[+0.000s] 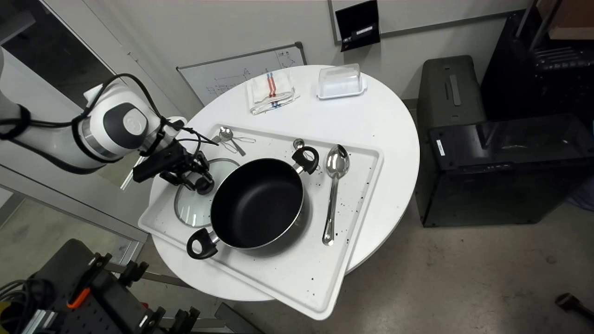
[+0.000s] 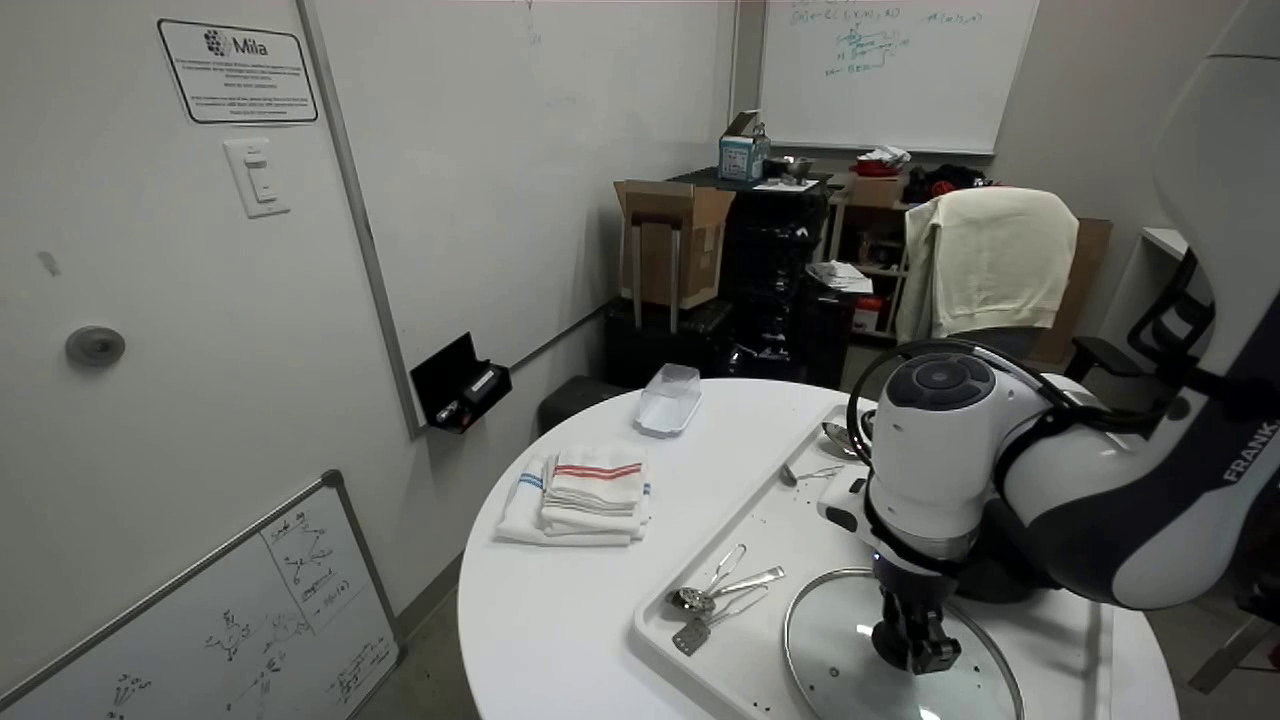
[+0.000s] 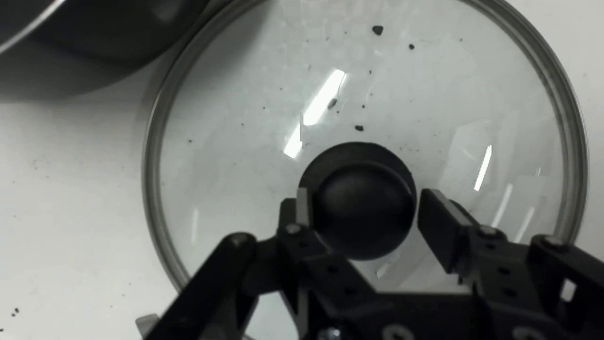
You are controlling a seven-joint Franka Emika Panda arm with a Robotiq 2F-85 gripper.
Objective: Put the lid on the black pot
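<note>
The clear glass lid [image 1: 191, 211] with a thin metal rim lies flat on the white tray, beside the pot; it also shows in an exterior view [image 2: 840, 640] and the wrist view [image 3: 245, 165]. Its dark round knob [image 3: 362, 212] points up. The black pot [image 1: 257, 204] stands uncovered on the tray, and its edge shows at the upper left in the wrist view [image 3: 94, 56]. In an exterior view the arm mostly hides it. My gripper [image 3: 361, 205] is open, with one finger on each side of the knob. A gap shows between the right finger and the knob.
The tray [image 1: 378, 162] carries a large spoon [image 1: 333, 195] and several small metal utensils [image 1: 227, 135]. Folded towels [image 1: 273, 90] and a clear-topped white box [image 1: 342, 82] stand at the far side of the round white table [image 1: 399, 139]. The pot's loop handles [image 1: 202, 243] stick out.
</note>
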